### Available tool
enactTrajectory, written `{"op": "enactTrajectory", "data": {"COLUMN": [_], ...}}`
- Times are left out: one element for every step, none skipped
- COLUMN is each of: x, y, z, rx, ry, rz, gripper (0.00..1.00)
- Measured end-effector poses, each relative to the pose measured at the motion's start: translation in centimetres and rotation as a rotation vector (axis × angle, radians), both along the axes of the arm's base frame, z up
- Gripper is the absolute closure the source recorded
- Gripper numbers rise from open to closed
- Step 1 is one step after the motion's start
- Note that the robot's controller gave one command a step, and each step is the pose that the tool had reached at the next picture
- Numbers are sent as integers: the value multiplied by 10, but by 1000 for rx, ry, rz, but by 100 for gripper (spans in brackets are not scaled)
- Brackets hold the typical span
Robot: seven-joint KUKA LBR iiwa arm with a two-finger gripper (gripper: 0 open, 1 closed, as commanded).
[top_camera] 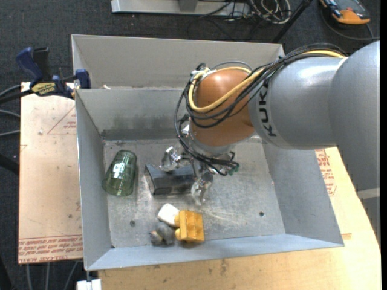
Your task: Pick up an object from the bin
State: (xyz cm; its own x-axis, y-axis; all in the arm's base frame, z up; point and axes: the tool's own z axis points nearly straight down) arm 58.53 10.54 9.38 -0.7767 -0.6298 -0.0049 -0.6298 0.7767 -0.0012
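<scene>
Dark block (pixel 166 181) mid-bin (pixel 249 199) lies just beside your tool (pixel 201 190); you can't tell whether the tool is open.

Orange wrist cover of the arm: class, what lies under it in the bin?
Below it hangs the gripper, at the right end of a dark grey flat block. Whatever lies directly beneath the orange cover is hidden.

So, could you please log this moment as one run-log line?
gripper: low in bin, at right end of dark grey block | green jar: on its side, left | yellow block, white piece, grey lump: heaped at front
</scene>
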Motion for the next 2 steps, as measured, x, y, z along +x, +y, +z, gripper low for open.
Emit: {"op": "enactTrajectory", "data": {"x": [3,52], "y": [-17,-44], "z": [-9,-5], "rx": [4,1], "ry": [-5,4], "rz": [113,338], "gripper": [0,100]}}
